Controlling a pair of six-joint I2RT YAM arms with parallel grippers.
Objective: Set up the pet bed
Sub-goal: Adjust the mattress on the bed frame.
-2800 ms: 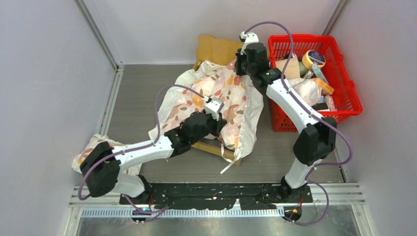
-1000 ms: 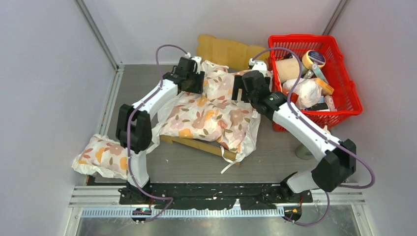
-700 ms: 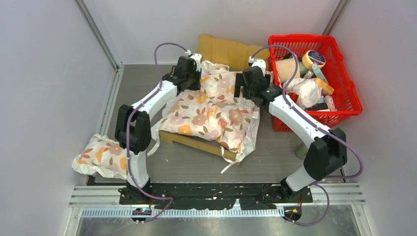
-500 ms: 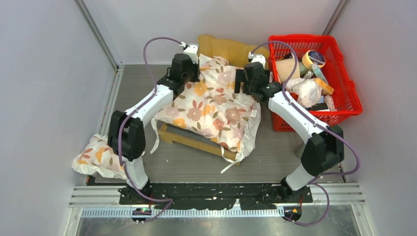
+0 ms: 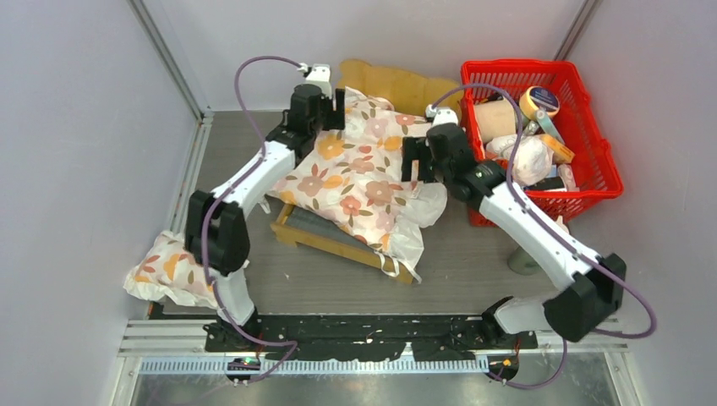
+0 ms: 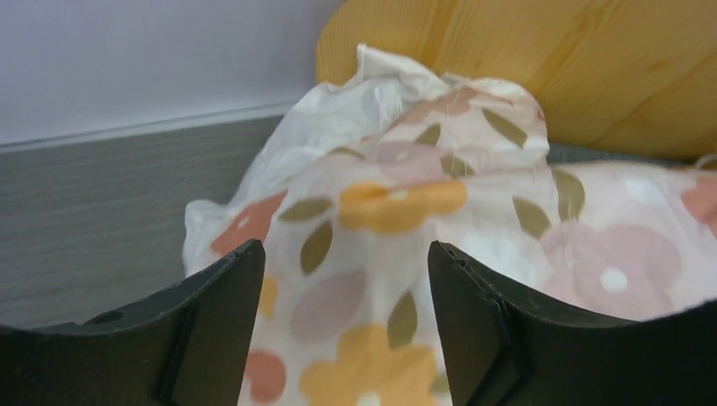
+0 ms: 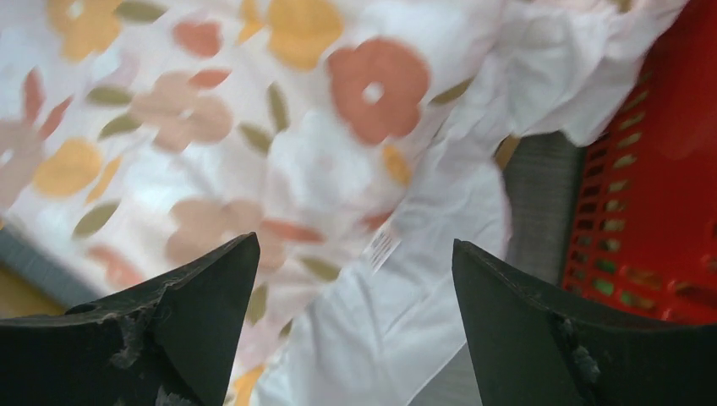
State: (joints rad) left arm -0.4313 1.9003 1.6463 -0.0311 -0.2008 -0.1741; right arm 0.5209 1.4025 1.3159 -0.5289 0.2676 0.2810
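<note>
The pet bed (image 5: 336, 243) sits mid-desk, a light-wood frame with smooth, straight rails. Its scalloped headboard (image 5: 397, 83) stands upright at the far end, close to the back wall. The long axis runs from that headboard towards the arm bases, skewed so that the foot rail slants across our top view, its left corner farther away than its right. A narrow strip of the dark grey sleeping surface shows just inside the foot rail at the near left.

The rest is covered by the floral cushion (image 5: 355, 173), soft, puffy white cloth printed with orange and pink flowers and olive leaves. It lies crumpled, with plain white fabric bunched at its right edge and thin white ties hanging over the near right corner of the frame.

The left fingers (image 6: 211, 338), matte black, are spread wide at the cushion's far left corner by the headboard. Cloth shows between them, but they do not pinch it. The right fingers (image 7: 186, 321) are even wider apart above the cushion's right side, holding nothing.

The red basket (image 5: 507, 63), a plastic mesh tub full of small items, stands just right of the bed. A small floral pillow (image 5: 169, 271) lies at the near left edge. Bare grey wood-grain desk (image 5: 473, 271) runs along the bed's near and left sides.
</note>
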